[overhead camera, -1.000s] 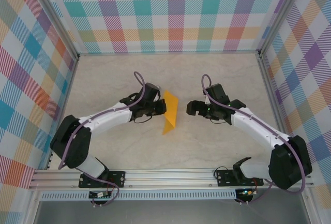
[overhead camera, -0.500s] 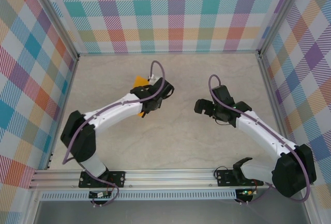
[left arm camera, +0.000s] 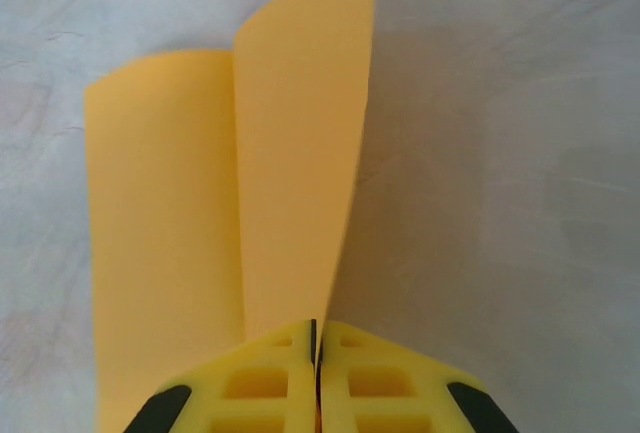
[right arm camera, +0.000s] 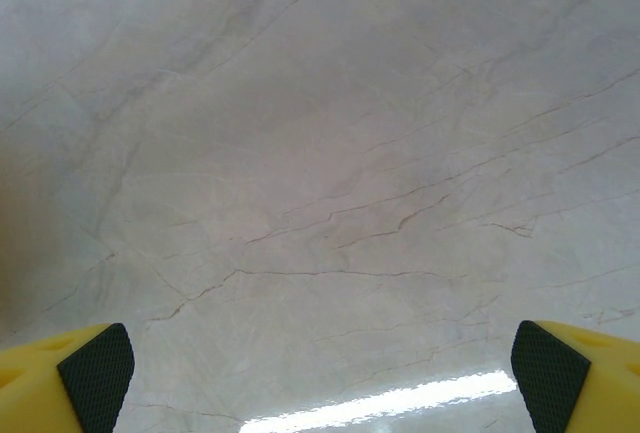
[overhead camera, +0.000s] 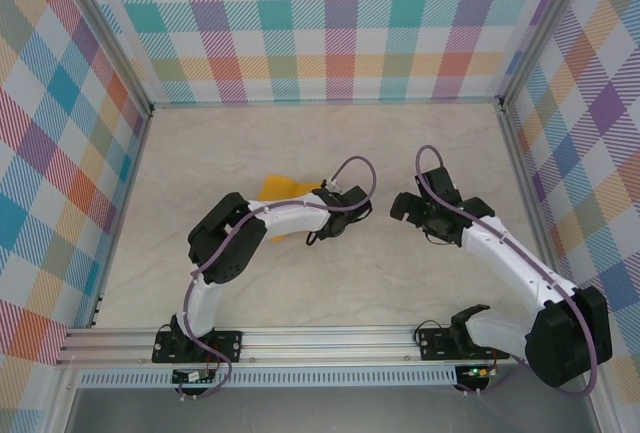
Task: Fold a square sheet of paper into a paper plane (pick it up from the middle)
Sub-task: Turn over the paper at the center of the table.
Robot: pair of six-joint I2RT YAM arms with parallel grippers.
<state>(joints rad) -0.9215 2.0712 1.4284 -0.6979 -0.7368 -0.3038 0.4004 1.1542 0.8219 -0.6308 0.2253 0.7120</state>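
The orange-yellow square sheet of paper [left arm camera: 300,153] is creased down its length. One half lies on the table and the other stands up. My left gripper [left arm camera: 316,331] is shut on the free edge of the raised half, its yellow jaws pressed together. From above, the sheet [overhead camera: 279,189] shows left of centre, partly hidden under the left arm, with the left gripper [overhead camera: 308,216] at its right edge. My right gripper [overhead camera: 405,207] hovers right of centre, apart from the sheet. It is open [right arm camera: 322,373] with bare table between its fingertips. The paper plane is not finished yet.
The marble-look tabletop [overhead camera: 330,143] is ringed by checked walls [overhead camera: 330,23] at the back and both sides. An aluminium rail [overhead camera: 330,345] with both arm bases runs along the near edge. The left arm's cable [overhead camera: 352,165] loops above its wrist.
The left arm has curled round, carrying the sheet from the table's centre to left of centre. Its wrist now points left. The right gripper has drifted to the right, still open.
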